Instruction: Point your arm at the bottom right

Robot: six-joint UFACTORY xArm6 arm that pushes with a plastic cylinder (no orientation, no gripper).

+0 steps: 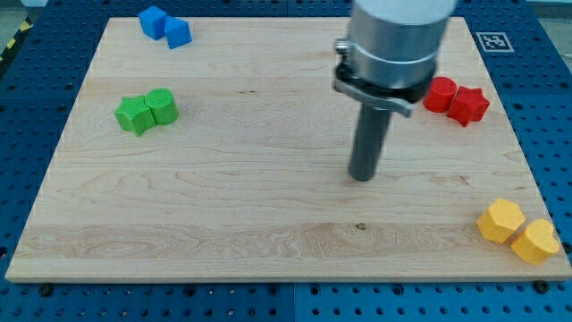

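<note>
My tip (362, 177) rests on the wooden board (223, 197), right of centre, with no block touching it. Two yellow blocks, one hexagonal (500, 220) and one (535, 241) beside it, lie at the view's bottom right, well to the right of and below my tip. Two red blocks, a round one (439, 94) and a star-shaped one (468, 105), lie at the upper right, just to the right of the arm's grey body (393, 45).
Two green blocks (135, 115) (163, 105) sit touching at the view's left. Two blue blocks (153, 21) (178, 33) sit at the top left corner. A blue perforated table surrounds the board. A marker tag (493, 41) lies at the top right.
</note>
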